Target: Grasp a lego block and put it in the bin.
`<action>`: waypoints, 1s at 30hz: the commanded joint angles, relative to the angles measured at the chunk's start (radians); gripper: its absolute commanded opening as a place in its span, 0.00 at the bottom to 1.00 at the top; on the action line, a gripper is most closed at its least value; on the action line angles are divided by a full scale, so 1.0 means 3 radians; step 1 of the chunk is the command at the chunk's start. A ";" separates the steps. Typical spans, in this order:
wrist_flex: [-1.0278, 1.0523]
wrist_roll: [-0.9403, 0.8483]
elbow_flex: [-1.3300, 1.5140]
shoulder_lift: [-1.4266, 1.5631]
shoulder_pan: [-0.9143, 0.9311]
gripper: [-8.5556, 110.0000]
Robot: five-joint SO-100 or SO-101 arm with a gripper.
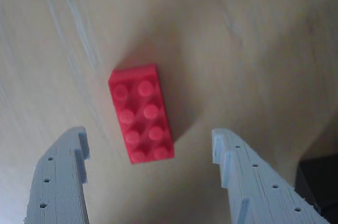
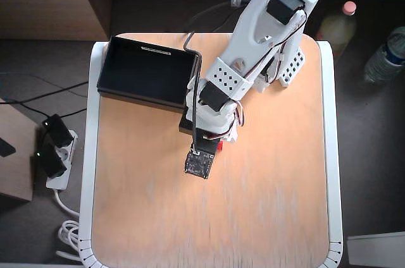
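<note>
Gripper (image 1: 150,142) spread wide, fingers straddling the lego block (image 1: 141,113) lying studs-up on the surface (image 2: 266,198), seemingly lined up for a pinch on its long sides (bin (image 2: 147,72) waits at ten o'clock overhead, apart).

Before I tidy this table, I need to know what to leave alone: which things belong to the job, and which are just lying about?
Job:
lego block
bin
gripper, open over the block

Lying about:
power strip
two bottles on the floor
</note>
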 commanded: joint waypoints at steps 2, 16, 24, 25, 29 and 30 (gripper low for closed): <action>-0.0077 -0.0097 -0.0389 -0.0031 -0.0092 0.27; -0.0215 -0.0261 -0.0266 -0.0153 -0.0302 0.27; -0.0337 -0.0215 -0.0107 -0.0153 -0.0291 0.27; -0.0348 -0.0215 -0.0097 -0.0153 -0.0291 0.27; -0.0435 -0.0194 0.0031 -0.0143 -0.0281 0.27; -0.0435 -0.0194 0.0046 -0.0138 -0.0276 0.27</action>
